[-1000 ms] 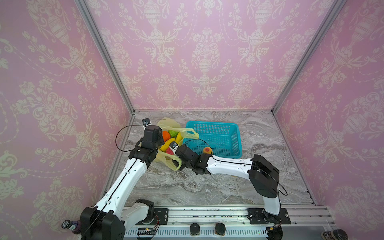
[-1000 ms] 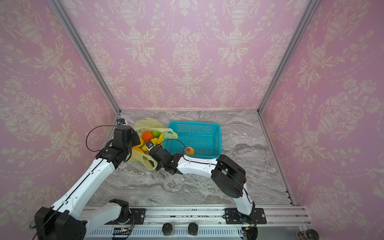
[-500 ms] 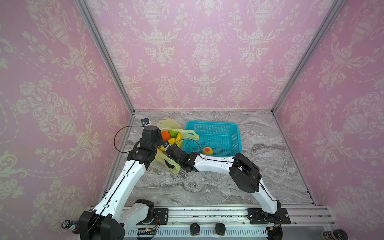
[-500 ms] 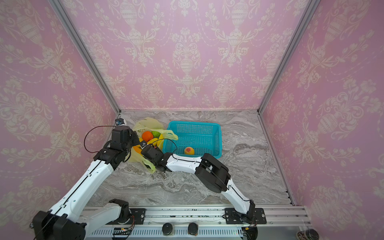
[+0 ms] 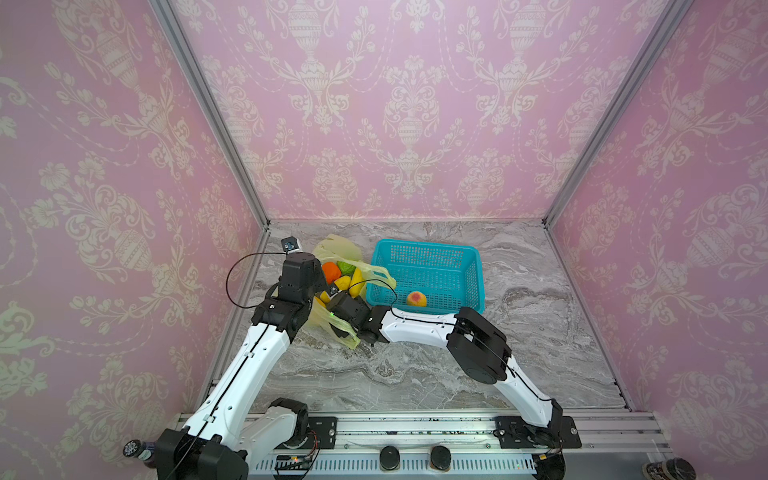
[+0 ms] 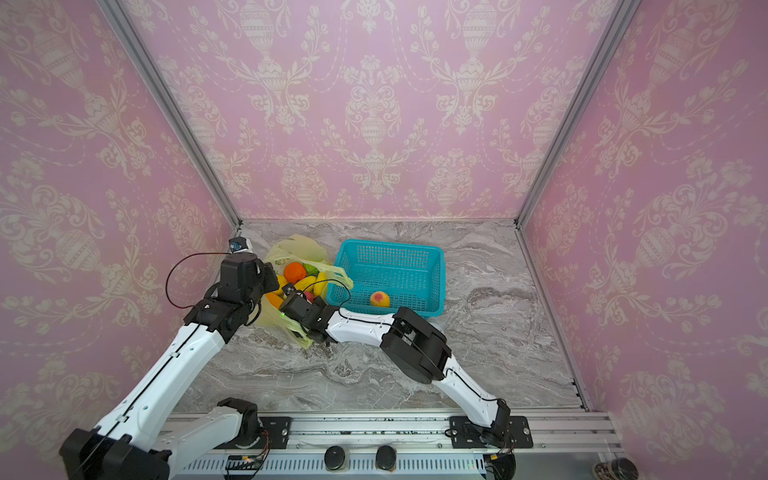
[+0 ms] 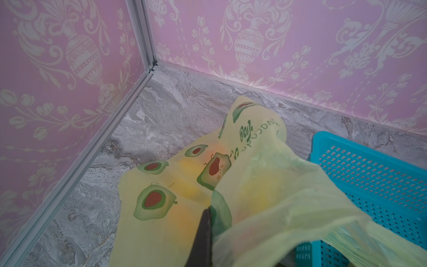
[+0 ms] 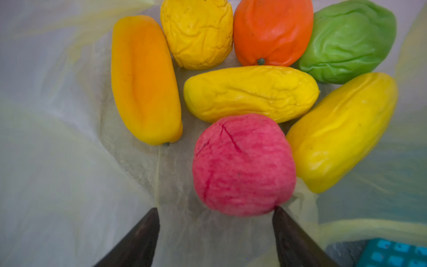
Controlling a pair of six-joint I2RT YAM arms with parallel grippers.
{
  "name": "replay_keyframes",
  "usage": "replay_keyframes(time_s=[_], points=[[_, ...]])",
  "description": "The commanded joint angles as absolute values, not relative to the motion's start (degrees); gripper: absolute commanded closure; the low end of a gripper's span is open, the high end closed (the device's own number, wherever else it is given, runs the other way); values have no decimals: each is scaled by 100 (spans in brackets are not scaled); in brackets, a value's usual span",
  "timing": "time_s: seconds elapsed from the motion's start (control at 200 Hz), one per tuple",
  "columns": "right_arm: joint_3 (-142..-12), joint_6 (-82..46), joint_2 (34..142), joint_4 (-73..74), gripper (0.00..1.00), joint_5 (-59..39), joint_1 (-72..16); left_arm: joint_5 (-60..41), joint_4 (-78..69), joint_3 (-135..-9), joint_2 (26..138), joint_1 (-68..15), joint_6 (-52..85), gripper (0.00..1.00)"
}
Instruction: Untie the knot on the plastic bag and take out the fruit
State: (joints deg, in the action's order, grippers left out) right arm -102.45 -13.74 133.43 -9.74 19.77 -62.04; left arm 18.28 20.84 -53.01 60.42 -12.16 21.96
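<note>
**Top views.** In both top views the plastic bag [image 5: 334,251] [image 6: 297,247] lies open on the marble table [image 5: 415,374], near the back left corner and just beside the teal basket [image 5: 428,248]. Its handle loops [image 5: 378,274] lie apart. Fruit [image 5: 331,272] shows in the bag's mouth. One peach-coloured piece [image 5: 417,298] lies in the basket. The left arm [image 5: 257,361] stands at the bag's left edge. The right arm [image 5: 415,328] reaches into the bag's mouth.

**Left wrist view.** The left gripper [image 7: 208,210] is clamped tight on a fold of the bag's avocado-printed film.

**Right wrist view.** The right gripper [image 8: 215,211] is inside the bag with its jaws wide apart, holding nothing. One fingertip [image 8: 284,222] sits at the edge of a pink-red fruit [image 8: 242,164]; I cannot tell whether it touches. Beyond lie three elongated yellow pieces [image 8: 249,92], a wrinkled yellow round one [image 8: 197,32], an orange [image 8: 272,32] and a green one [image 8: 346,41].
</note>
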Motion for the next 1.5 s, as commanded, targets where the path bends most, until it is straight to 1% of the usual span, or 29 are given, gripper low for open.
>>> replay_keyframes(time_s=[0.0, 0.3, 0.425, 0.63, 0.971, 1.326, 1.441, 1.496], points=[[-10106, -1524, 13427, -936, 30, 1910, -6267, 1755, 2171, -5229, 6047, -1203, 2228, 100], [-9607, -1608, 12882, -613, 52, 1902, -6301, 1834, 2162, -5212, 6033, -1201, 2232, 100], [-9228, -1617, 12465, -380, 58, 1899, -6336, 1870, 2179, -5232, 6097, -1199, 2232, 100], [-8452, -1624, 11655, 82, 65, 1831, -6372, 1936, 2197, -5229, 6105, -1198, 2242, 100], [-7459, -1669, 10715, 591, 70, 1975, -6372, 1977, 2196, -5212, 6104, -1191, 2250, 100], [-6824, -1688, 10044, 836, 73, 2003, -6373, 1992, 2185, -5201, 6095, -1190, 2259, 100], [-6783, -1623, 10051, 954, 70, 1966, -6372, 1971, 2187, -5194, 6091, -1195, 2259, 100], [-6926, -1601, 10221, 927, 66, 1960, -6368, 1963, 2188, -5194, 6078, -1191, 2266, 100]])
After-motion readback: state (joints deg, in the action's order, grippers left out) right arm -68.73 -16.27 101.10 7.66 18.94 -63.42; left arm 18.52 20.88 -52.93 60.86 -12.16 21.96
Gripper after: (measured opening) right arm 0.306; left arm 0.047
